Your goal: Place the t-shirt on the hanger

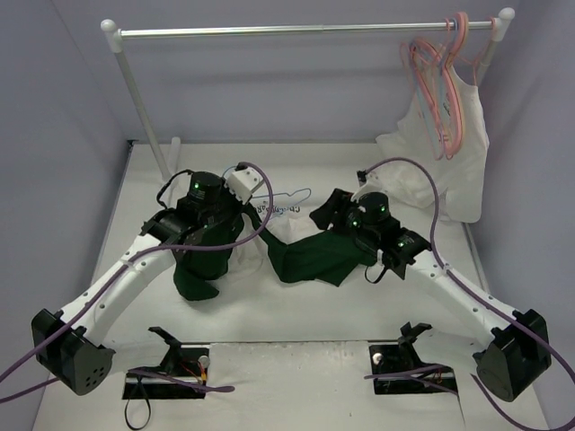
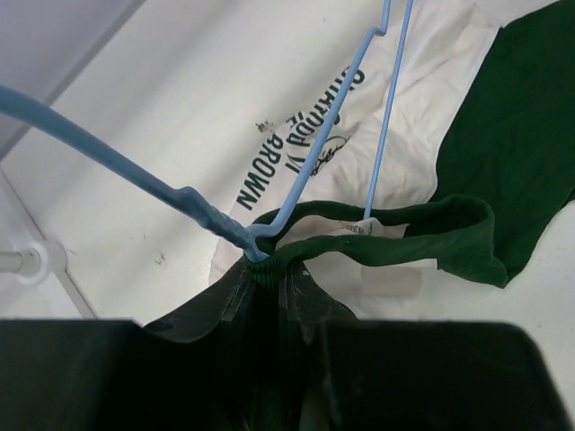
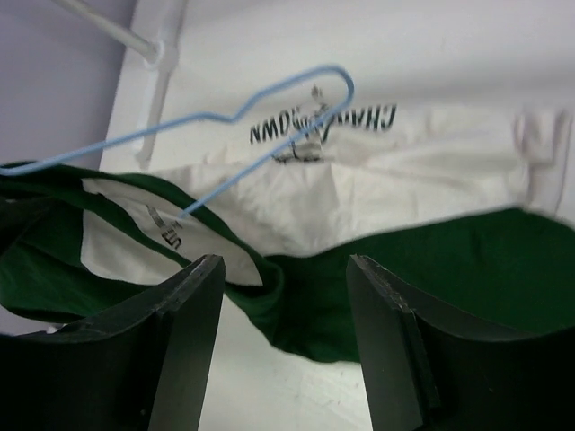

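You are working on the white table (image 1: 296, 314), in front of the metal clothes rail (image 1: 296, 30). The pink hangers (image 1: 440, 90) and a plain white sleeveless top (image 1: 440, 171) hang at its right end; leave those alone.

The white t-shirt with dark green sleeves and neck trim (image 1: 310, 256) lies bunched on the table between your two arms, chest print up. Your left gripper (image 2: 260, 269) is pinched together on the green neck trim (image 2: 404, 229) at one side of the collar. The thin light-blue plastic hanger (image 3: 269, 153) runs into that same pinch; whether it is clamped there too, I cannot tell. One slim limb of the hanger dips into the neck opening beside the label, and the free arm lies over the chest print. Your right gripper (image 3: 286, 332) hangs just above the collar and a green sleeve, jaws apart, gripping nothing.

I judge you are mid-threading: the hanger is partly into the neck, and only one arm of it is still outside the t-shirt. The next move likely calls for your right gripper to come down on the free side of the trim, take one layer only, and draw it over the hanger's arm. Meanwhile your left gripper keeps the collar from sliding.
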Controlling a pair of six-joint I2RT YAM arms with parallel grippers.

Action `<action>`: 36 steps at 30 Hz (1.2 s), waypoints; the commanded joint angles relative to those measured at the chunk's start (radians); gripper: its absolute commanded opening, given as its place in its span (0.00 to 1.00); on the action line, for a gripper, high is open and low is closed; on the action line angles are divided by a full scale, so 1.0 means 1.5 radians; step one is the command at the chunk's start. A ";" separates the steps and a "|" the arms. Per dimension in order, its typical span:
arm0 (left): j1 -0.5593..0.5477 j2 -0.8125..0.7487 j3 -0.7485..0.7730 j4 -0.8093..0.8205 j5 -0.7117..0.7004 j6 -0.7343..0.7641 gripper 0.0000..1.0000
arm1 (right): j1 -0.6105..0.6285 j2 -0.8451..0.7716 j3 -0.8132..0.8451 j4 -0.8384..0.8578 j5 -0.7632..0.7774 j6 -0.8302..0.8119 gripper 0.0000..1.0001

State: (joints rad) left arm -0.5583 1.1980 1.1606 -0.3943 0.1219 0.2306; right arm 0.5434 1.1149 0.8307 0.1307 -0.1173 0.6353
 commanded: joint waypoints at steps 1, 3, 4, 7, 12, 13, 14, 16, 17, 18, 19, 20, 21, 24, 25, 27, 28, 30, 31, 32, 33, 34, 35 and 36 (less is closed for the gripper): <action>-0.002 -0.048 -0.010 0.070 -0.016 -0.036 0.00 | 0.052 -0.001 -0.022 0.024 0.075 0.129 0.58; -0.002 -0.066 -0.035 0.092 -0.016 -0.043 0.00 | 0.090 0.012 -0.034 0.024 0.120 0.153 0.58; -0.002 -0.072 -0.044 0.097 -0.013 -0.045 0.00 | 0.097 0.021 -0.039 0.026 0.124 0.178 0.58; -0.002 -0.096 -0.072 0.119 -0.009 -0.046 0.00 | 0.109 0.041 -0.064 0.057 0.122 0.216 0.58; -0.002 -0.135 -0.114 0.163 0.025 -0.050 0.00 | 0.129 0.092 -0.065 0.093 0.121 0.240 0.57; -0.002 -0.139 -0.120 0.166 0.030 -0.049 0.00 | 0.132 0.100 -0.063 0.099 0.120 0.246 0.56; -0.002 -0.148 -0.129 0.169 0.035 -0.047 0.00 | 0.134 0.109 -0.063 0.105 0.118 0.250 0.56; -0.002 -0.153 -0.138 0.176 0.044 -0.046 0.00 | 0.139 0.130 -0.065 0.128 0.112 0.260 0.54; -0.002 -0.157 -0.144 0.180 0.047 -0.043 0.00 | 0.139 0.137 -0.064 0.134 0.109 0.263 0.53; -0.002 -0.157 -0.145 0.180 0.048 -0.042 0.00 | 0.140 0.150 -0.064 0.146 0.104 0.265 0.52; -0.002 -0.158 -0.148 0.181 0.048 -0.043 0.00 | 0.141 0.157 -0.063 0.151 0.092 0.268 0.51; -0.002 -0.157 -0.149 0.182 0.047 -0.041 0.00 | 0.143 0.161 -0.064 0.157 0.086 0.269 0.50; -0.002 -0.156 -0.149 0.182 0.048 -0.040 0.00 | 0.149 0.167 -0.064 0.169 0.084 0.269 0.50; -0.001 -0.157 -0.149 0.181 0.048 -0.039 0.00 | 0.157 0.177 -0.062 0.172 0.084 0.263 0.49; 0.000 -0.158 -0.149 0.179 0.048 -0.039 0.00 | 0.158 0.181 -0.062 0.172 0.084 0.263 0.48; 0.000 -0.163 -0.153 0.183 0.047 -0.038 0.00 | 0.158 0.192 -0.071 0.180 0.078 0.266 0.48; 0.000 -0.165 -0.154 0.185 0.045 -0.038 0.00 | 0.158 0.197 -0.075 0.186 0.063 0.268 0.48; 0.000 -0.168 -0.157 0.185 0.045 -0.037 0.00 | 0.159 0.212 -0.084 0.204 0.049 0.274 0.48; 0.000 -0.171 -0.158 0.187 0.045 -0.038 0.00 | 0.163 0.216 -0.085 0.208 0.044 0.275 0.48; 0.000 -0.172 -0.158 0.188 0.045 -0.037 0.00 | 0.165 0.227 -0.084 0.210 0.040 0.276 0.48; 0.001 -0.172 -0.160 0.189 0.045 -0.036 0.00 | 0.166 0.231 -0.084 0.213 0.037 0.276 0.48; 0.001 -0.173 -0.160 0.189 0.044 -0.036 0.00 | 0.168 0.235 -0.084 0.216 0.034 0.276 0.48; 0.001 -0.174 -0.161 0.189 0.041 -0.036 0.00 | 0.173 0.242 -0.086 0.222 0.027 0.276 0.48; 0.001 -0.175 -0.161 0.189 0.041 -0.036 0.00 | 0.173 0.246 -0.087 0.227 0.022 0.276 0.48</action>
State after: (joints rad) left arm -0.5583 0.9623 0.9028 -0.2161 0.1787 0.1741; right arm 0.7879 1.4807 0.6945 0.3794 -0.0593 1.0328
